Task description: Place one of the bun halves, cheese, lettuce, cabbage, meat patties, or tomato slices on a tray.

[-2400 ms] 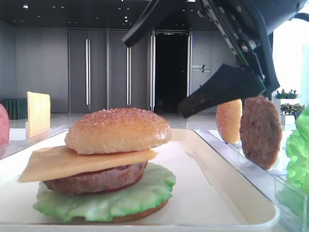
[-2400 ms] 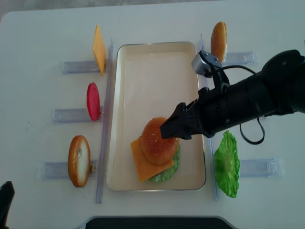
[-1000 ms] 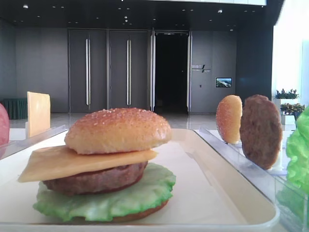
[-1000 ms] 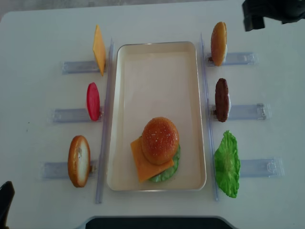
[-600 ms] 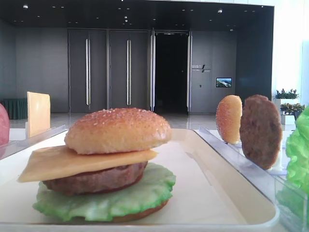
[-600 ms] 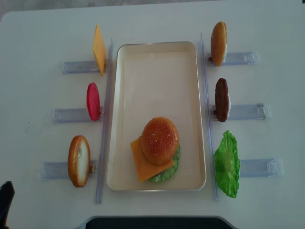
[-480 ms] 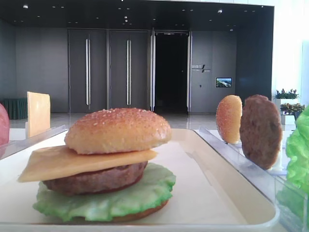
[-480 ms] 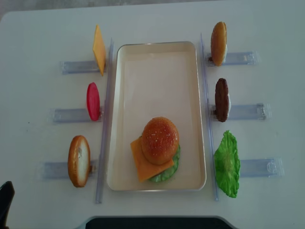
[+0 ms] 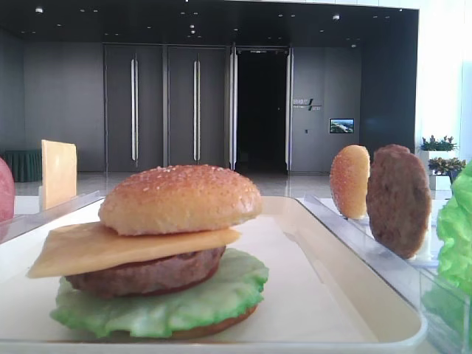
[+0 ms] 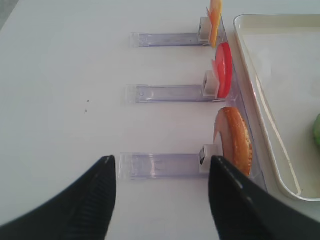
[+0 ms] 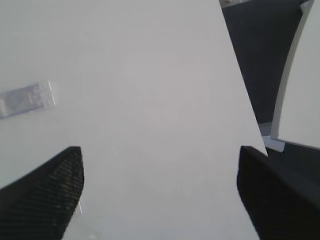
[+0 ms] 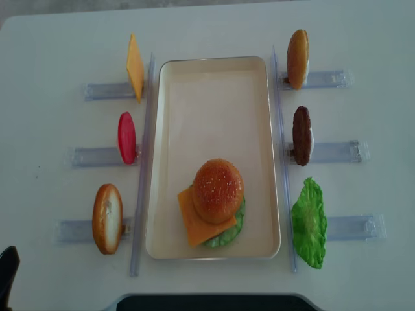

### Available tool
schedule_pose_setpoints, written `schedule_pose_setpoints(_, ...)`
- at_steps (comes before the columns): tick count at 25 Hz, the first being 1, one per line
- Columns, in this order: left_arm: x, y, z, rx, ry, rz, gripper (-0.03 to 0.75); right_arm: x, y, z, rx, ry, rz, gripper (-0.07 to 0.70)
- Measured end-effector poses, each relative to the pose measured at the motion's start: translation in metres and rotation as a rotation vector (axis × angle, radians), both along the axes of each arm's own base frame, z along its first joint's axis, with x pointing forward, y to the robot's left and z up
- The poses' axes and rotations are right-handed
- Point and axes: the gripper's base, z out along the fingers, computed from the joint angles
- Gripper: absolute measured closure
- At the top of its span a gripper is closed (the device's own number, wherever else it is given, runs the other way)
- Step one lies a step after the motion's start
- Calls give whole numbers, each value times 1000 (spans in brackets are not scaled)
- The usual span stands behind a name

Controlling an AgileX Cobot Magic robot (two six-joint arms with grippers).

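On the cream tray (image 12: pixel 214 97) stands a stack: bun half (image 12: pixel 217 190) on cheese (image 12: pixel 192 225), a meat patty (image 9: pixel 147 273) and lettuce (image 12: pixel 231 234). Upright in the left racks are a cheese slice (image 12: pixel 134 67), a tomato slice (image 12: pixel 126 137) and a bun half (image 12: pixel 107 218). The right racks hold a bun half (image 12: pixel 297 58), a patty (image 12: pixel 301 135) and lettuce (image 12: pixel 309 222). My left gripper (image 10: pixel 161 162) is open and empty, short of the near left rack. My right gripper (image 11: pixel 160 150) is open over bare table.
Clear plastic racks (image 12: pixel 97 91) flank the tray, with long clear rails (image 12: pixel 144 162) along both its sides. The table's edge (image 11: pixel 247 115) runs close to the right gripper, and one rack end (image 11: pixel 27 99) lies to its left.
The right arm pulled away from above the stacked bun toward the far right and left both exterior views. The stack and the racked pieces have not moved.
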Motion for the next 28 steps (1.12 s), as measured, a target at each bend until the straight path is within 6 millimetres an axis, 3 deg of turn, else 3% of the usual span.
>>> schedule_pose_setpoints(8, 0, 0, 0, -1, 0, 4, 265, -72, 12, 63, -27, -216, 28, 41)
schedule_pose_setpoints(13, 0, 1, 0, 1, 0, 8, 265, -127, 23, 90, -44, -344, 69, 41)
schedule_pose_setpoints(16, 0, 1, 0, 2, 1, 12, 265, -170, 28, 104, -48, -429, 84, 41)
schedule_pose_setpoints(21, 0, 1, 0, 2, 1, 13, 265, -225, 31, 116, -56, -549, 82, 41)
schedule_pose_setpoints(28, 0, 1, 0, 2, 1, 13, 265, -288, 36, 121, -48, -724, 93, 41)
